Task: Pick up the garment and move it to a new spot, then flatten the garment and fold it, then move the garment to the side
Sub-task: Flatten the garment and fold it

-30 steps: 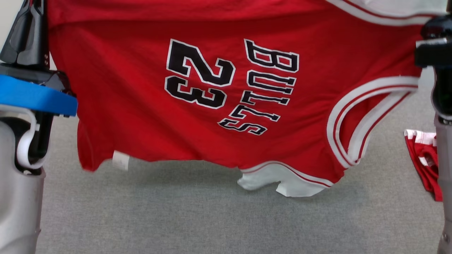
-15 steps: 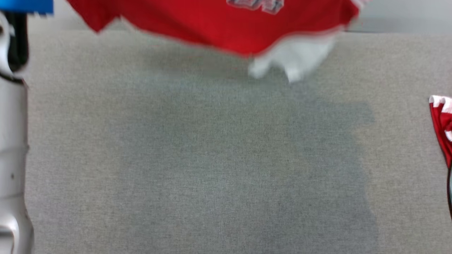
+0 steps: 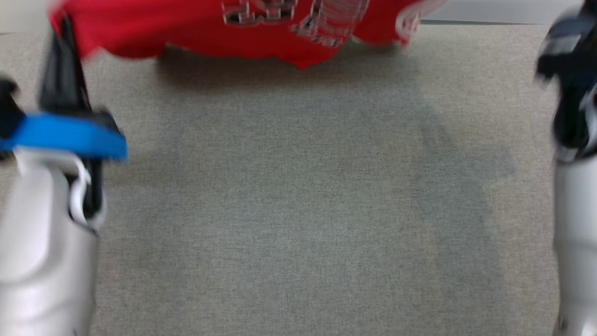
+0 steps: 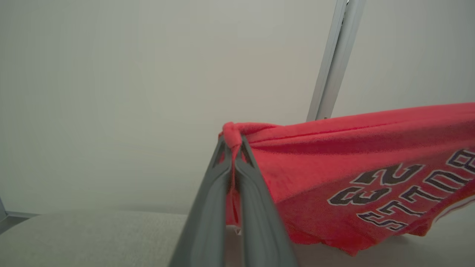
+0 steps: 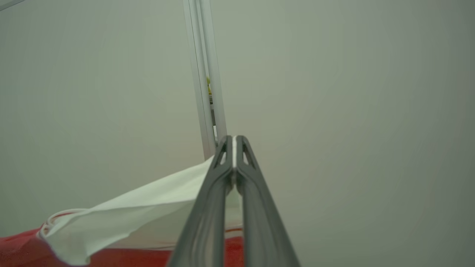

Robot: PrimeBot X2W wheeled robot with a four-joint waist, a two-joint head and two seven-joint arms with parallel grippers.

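Observation:
The garment (image 3: 242,32) is a red jersey with black-and-white lettering and white trim, blurred along the top of the head view. It hangs stretched between my two grippers, and its lower hem is close over the far part of the table. My left gripper (image 4: 233,142) is shut on a bunched red corner of the garment (image 4: 352,167); its dark fingers (image 3: 60,70) rise at the left of the head view. My right gripper (image 5: 234,146) is shut on the garment's white edge (image 5: 141,207). The right wrist (image 3: 566,93) is a dark blur at the right edge.
A grey cloth-covered table (image 3: 298,210) spreads below and in front of the garment. Behind it stands a pale wall with an upright metal post (image 4: 334,59), also in the right wrist view as the post (image 5: 206,74).
The head view has shifted, and the garment has gone from filling its upper half to a blurred strip along the top. Both arms, nearly out of view half a second ago, show again. Both grips hold.

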